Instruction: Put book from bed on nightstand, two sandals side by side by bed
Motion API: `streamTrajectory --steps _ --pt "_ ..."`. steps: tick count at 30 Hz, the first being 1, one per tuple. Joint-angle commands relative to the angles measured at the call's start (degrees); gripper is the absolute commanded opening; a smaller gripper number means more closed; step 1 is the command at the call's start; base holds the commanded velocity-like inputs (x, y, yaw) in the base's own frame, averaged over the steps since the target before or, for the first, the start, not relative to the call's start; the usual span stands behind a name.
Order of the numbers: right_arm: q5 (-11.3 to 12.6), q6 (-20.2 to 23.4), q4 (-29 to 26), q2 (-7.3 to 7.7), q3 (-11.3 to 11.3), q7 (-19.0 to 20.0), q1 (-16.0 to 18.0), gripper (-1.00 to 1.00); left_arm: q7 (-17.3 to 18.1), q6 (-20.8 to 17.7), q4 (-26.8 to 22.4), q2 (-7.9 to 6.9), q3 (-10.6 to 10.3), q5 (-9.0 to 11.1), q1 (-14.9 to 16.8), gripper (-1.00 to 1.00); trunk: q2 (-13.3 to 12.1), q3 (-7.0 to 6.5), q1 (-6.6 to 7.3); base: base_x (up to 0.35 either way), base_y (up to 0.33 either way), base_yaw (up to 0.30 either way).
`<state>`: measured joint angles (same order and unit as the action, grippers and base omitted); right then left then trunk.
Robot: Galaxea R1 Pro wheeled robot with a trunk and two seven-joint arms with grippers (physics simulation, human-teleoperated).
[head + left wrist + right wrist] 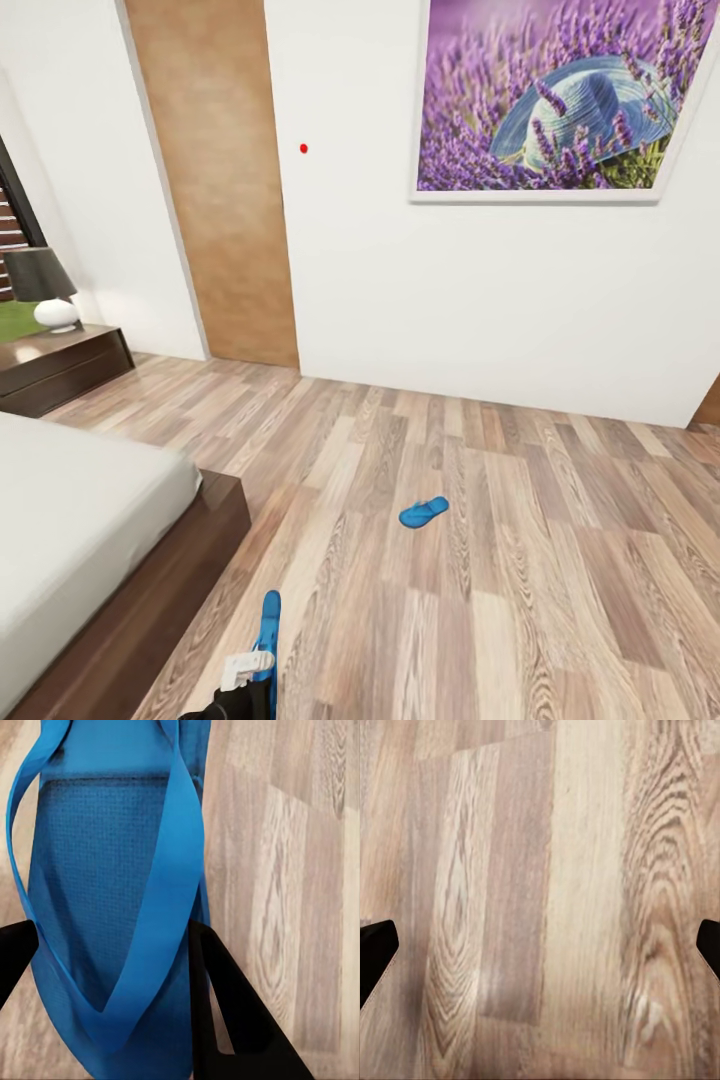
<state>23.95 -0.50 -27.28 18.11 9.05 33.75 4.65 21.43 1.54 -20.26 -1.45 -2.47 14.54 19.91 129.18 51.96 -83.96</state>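
Left tool point(112, 967): black fingers pinching flat bright-blue sandal point(112, 870) over wood-plank floor point(500, 620) beside low grey bed point(80, 520), apparently for pairing; right tool point(540, 960) spread, empty.

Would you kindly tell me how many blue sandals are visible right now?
2. One sandal lies on the wood floor away from the bed. The other sandal is in the left claw, near the bed frame.

The floor point(520, 600) is light-brown wood plank with strong grain and a soft sheen. The sandal point(97, 907) in the left pincer point(112, 952) has a finely dimpled, matt blue sole and smooth straps; the mattress point(70, 500) looks like plain matt grey cloth on a dark, glossy wooden frame point(150, 600).
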Motion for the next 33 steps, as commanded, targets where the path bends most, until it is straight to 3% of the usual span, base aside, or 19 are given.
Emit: streamTrajectory --steps 1,33 --pt "0.30 -0.02 0.09 0.00 0.09 0.32 0.04 1.00 0.00 0.21 0.04 -0.04 -0.27 0.32 0.04 -1.00 0.02 0.05 -0.02 0.327 0.000 -0.034" --pt "0.57 -0.02 0.04 0.05 0.09 0.77 0.02 1.00 -0.07 0.21 0.04 0.01 -0.34 0.32 0.01 -1.00 0.02 0.05 -0.02 0.326 -0.015 -0.002"
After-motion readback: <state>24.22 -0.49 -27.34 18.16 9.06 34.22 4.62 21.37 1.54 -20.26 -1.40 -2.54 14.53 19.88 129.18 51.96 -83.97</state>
